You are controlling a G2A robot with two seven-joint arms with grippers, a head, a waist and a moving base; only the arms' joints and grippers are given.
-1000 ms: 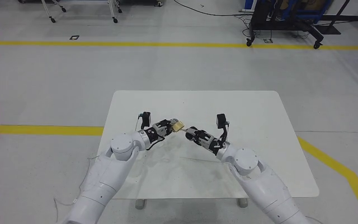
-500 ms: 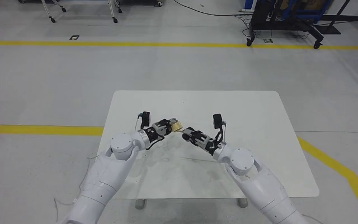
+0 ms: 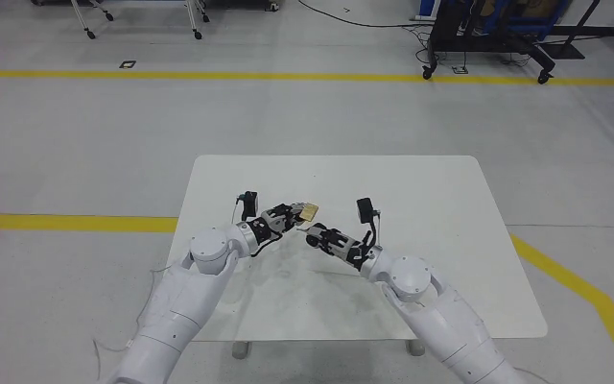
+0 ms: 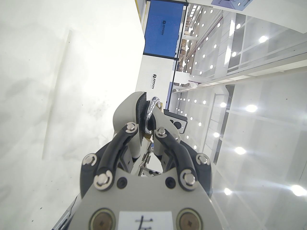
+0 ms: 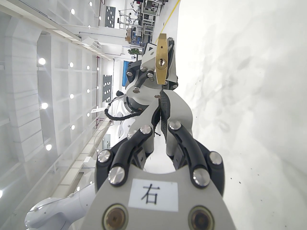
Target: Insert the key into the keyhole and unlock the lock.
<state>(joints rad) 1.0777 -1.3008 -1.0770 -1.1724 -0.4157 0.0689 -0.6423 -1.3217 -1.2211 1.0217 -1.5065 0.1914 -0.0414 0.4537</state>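
A brass padlock is held above the middle of the white table. My left gripper is shut on its silver shackle. In the right wrist view the lock body faces me, its keyhole showing. My right gripper sits just short of the lock's lower end, fingers pressed together. A small metal tip of the key pokes out between them; the rest of the key is hidden. In the top view the right gripper lies just in front of the lock.
Both arms meet over the table's middle. The tabletop around them is bare, with its front edge close to the robot. Yellow floor lines run past the table, and wheeled racks stand far behind.
My right gripper has moved left from beside the padlock to just in front of it. The left gripper has stayed where it was, still holding the lock.
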